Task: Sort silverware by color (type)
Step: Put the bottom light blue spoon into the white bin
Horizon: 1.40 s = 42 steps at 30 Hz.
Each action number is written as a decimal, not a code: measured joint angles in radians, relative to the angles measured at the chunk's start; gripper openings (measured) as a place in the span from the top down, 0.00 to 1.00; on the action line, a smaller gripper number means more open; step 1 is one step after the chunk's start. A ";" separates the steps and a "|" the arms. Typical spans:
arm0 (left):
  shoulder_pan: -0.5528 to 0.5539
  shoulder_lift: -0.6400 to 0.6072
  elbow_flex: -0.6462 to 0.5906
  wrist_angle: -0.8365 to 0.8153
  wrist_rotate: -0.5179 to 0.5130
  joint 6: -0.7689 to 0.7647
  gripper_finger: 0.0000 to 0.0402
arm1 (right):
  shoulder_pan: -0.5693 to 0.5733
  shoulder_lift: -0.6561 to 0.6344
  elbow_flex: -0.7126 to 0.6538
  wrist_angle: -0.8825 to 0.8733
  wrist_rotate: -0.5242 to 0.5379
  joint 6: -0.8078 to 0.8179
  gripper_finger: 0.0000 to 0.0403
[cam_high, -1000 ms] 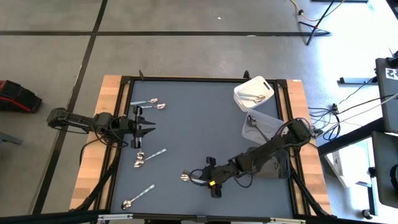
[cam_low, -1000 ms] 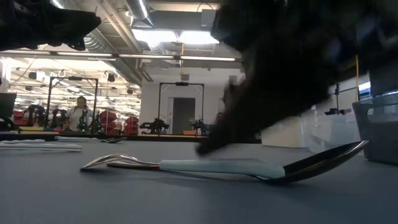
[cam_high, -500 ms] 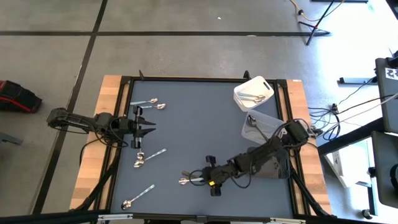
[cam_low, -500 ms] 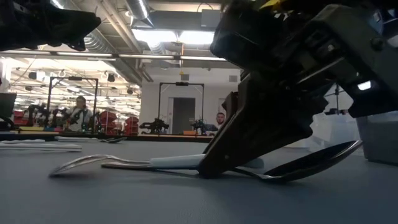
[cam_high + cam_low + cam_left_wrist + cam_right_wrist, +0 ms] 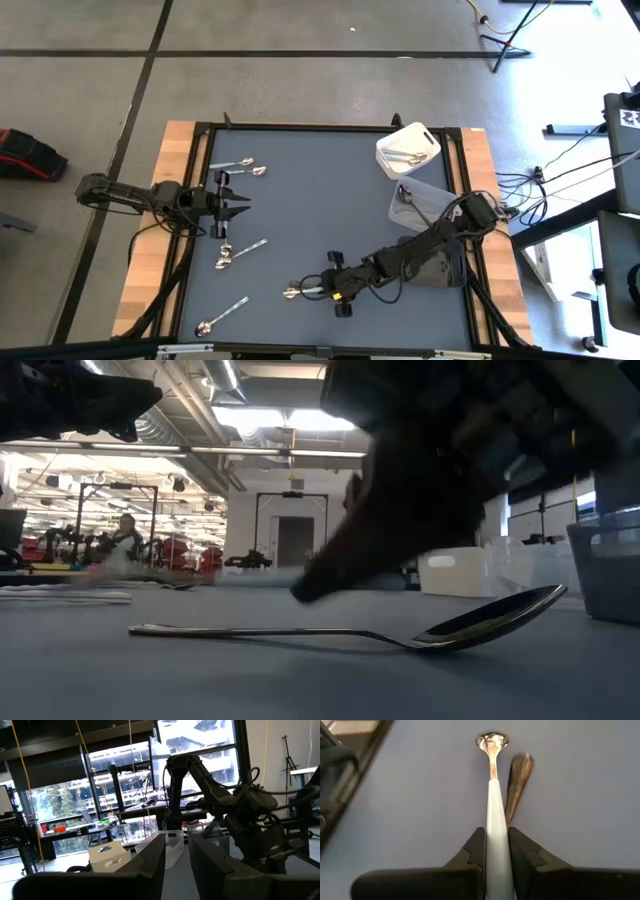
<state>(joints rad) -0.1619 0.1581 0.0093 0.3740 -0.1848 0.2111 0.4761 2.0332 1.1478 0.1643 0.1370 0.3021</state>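
Right wrist view: right gripper (image 5: 495, 851) is clamped on the pale handle of a silver spoon (image 5: 491, 742), above the surface (image 5: 410, 805) beside a dark spoon (image 5: 516, 782). Recommendation: lift level; carry to the white bin (image 5: 408, 150). Left gripper (image 5: 233, 203) waits, parted.

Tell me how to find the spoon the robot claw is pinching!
Find the right claw low on the blue table. The pinched spoon juts from its fingers. It has a pale light-blue handle, and its silver bowl points away from the claw.
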 joint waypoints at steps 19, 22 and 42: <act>0.000 0.000 0.000 -0.008 0.000 -0.003 0.80 | -0.016 -0.349 0.000 -0.531 0.286 -0.019 0.92; 0.000 0.000 0.000 -0.010 0.000 -0.003 0.80 | -0.034 -0.426 -0.024 -0.609 0.318 0.005 0.91; 0.000 0.000 0.000 -0.023 -0.011 -0.002 0.80 | -0.512 -1.027 -0.413 -0.858 0.376 0.056 0.91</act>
<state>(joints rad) -0.1623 0.1581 0.0093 0.3511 -0.1963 0.2096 -0.0359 1.0064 0.7349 -0.6942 0.5131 0.3585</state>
